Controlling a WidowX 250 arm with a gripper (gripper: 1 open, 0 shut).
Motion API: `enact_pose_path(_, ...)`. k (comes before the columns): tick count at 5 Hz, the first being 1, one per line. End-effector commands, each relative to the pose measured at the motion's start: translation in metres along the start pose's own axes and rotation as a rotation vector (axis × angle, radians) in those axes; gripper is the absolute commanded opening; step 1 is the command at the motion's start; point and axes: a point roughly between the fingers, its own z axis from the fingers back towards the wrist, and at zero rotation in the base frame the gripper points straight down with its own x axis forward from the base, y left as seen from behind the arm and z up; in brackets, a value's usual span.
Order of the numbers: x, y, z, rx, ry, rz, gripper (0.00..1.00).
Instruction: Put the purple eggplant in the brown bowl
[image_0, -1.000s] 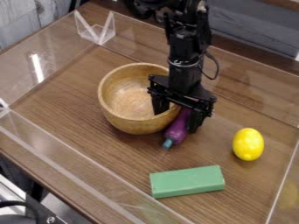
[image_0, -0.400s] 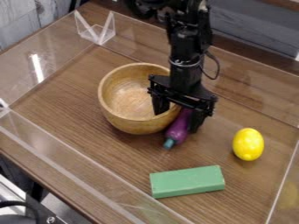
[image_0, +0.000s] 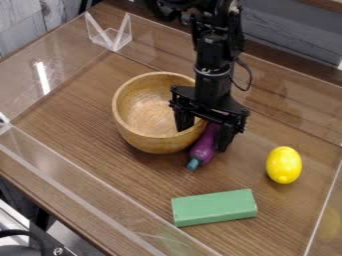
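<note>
The purple eggplant (image_0: 203, 150) lies on the wooden table just right of the brown bowl (image_0: 144, 112), its teal stem tip pointing toward the front. My gripper (image_0: 210, 133) hangs straight down over the eggplant's far end, its black fingers (image_0: 231, 133) standing on either side of it. I cannot tell whether they press on it. The bowl is upright and shows nothing inside but the gripper's left finger; its right rim is partly hidden by the gripper.
A yellow lemon (image_0: 282, 164) lies to the right. A green rectangular block (image_0: 214, 207) lies in front of the eggplant. Clear acrylic walls (image_0: 60, 60) ring the table, and a clear plastic stand (image_0: 110, 32) sits at the back left.
</note>
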Motion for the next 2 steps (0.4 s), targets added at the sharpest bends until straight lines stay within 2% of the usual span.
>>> enact_pose_path(1, -0.0093, -0.0089, -0.0185, 0.01, 0.069, -0.026, 1.0)
enact_pose_path(2, -0.0097, -0.0098, -0.0187, 0.012, 0.074, -0.022, 1.0)
